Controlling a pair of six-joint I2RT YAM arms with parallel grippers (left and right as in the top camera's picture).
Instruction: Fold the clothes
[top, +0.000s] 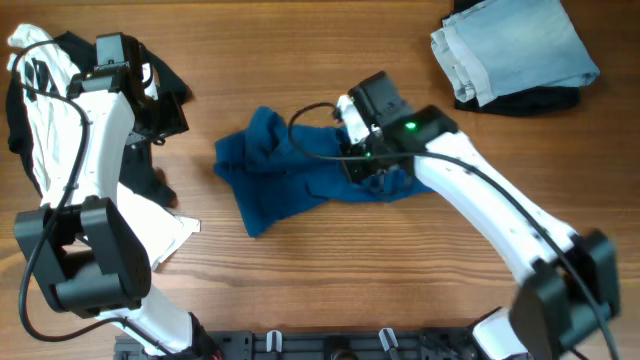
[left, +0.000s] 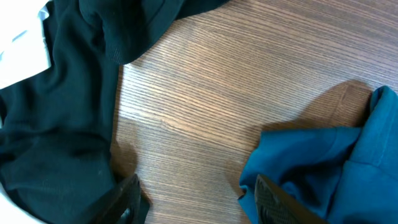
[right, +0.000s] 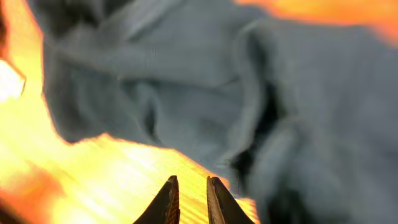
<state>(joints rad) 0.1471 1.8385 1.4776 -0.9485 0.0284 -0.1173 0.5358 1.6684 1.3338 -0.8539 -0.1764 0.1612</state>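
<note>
Two grippers: left gripper (left: 199, 196) agape over bare table (left: 205, 93) between black tee (left: 56, 137) and blue shirt (left: 311, 162) edge, right gripper (right: 189, 196) pinched, empty; folded pile (top: 515, 50) far right, overhead only.

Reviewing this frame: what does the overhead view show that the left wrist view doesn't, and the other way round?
Only the overhead view shows the folded pale-blue stack at the table's corner and the whole crumpled blue shirt. Only the left wrist view shows the left end effector close up, its fingers apart over bare wood with nothing between them. Both show the black garment, the shirt's edge, some white garment and the wooden table.
</note>
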